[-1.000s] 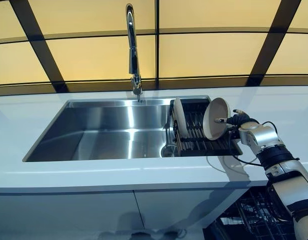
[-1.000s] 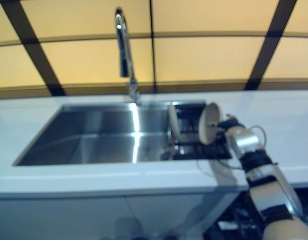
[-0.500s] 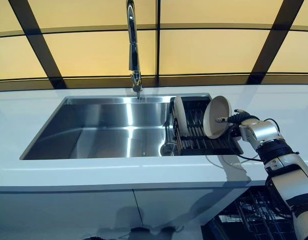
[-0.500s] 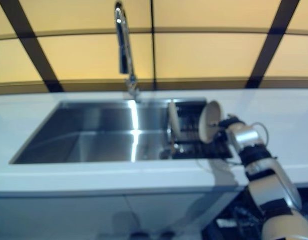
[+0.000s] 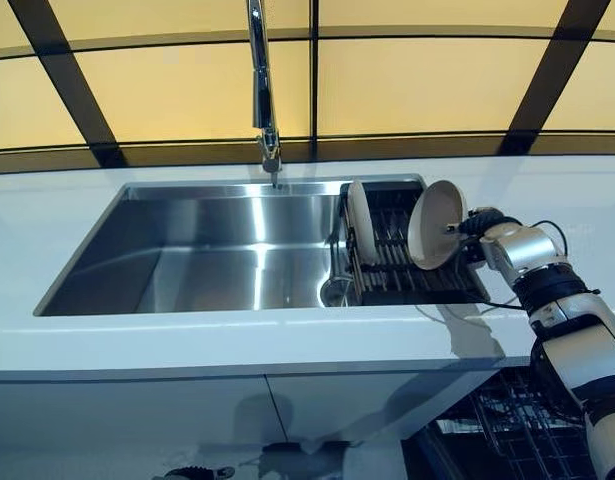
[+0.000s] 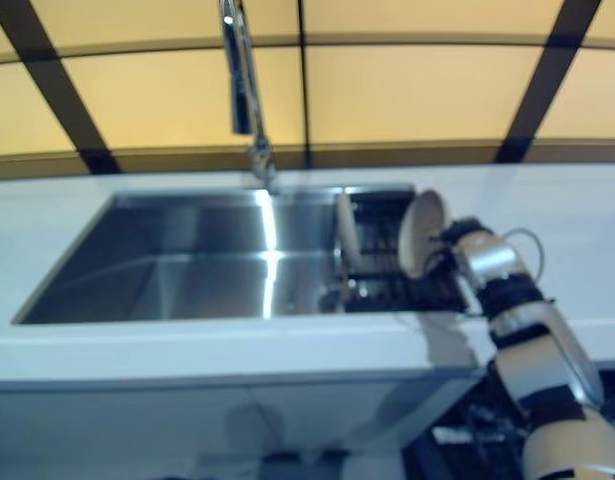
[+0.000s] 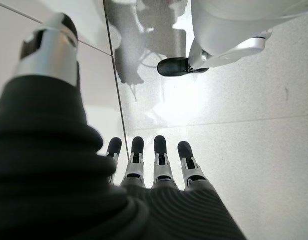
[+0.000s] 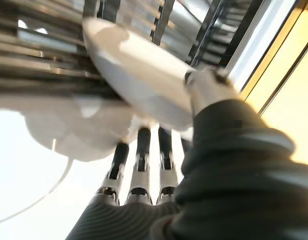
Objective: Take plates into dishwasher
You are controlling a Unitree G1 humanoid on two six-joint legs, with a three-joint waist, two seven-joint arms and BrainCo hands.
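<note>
My right hand (image 5: 484,232) is closing on a cream plate (image 5: 435,224), thumb on its face and fingers behind it, as the right wrist view shows (image 8: 138,70). The plate stands on edge in the right end of the black dish rack (image 5: 412,285) in the sink. A second cream plate (image 5: 360,222) stands upright in the rack's left end. My left hand (image 7: 154,162) hangs open and empty above the floor, seen in the left wrist view and at the bottom edge of the left eye view.
The steel sink (image 5: 207,255) is set in a white counter (image 5: 237,340), with a tall faucet (image 5: 261,90) behind it. The open dishwasher's wire basket (image 5: 517,430) shows below the counter at the lower right, under my right arm.
The camera has shifted, so the whole scene sits a little higher. My right hand is closing on the plate in the rack, with hardly any move of its own.
</note>
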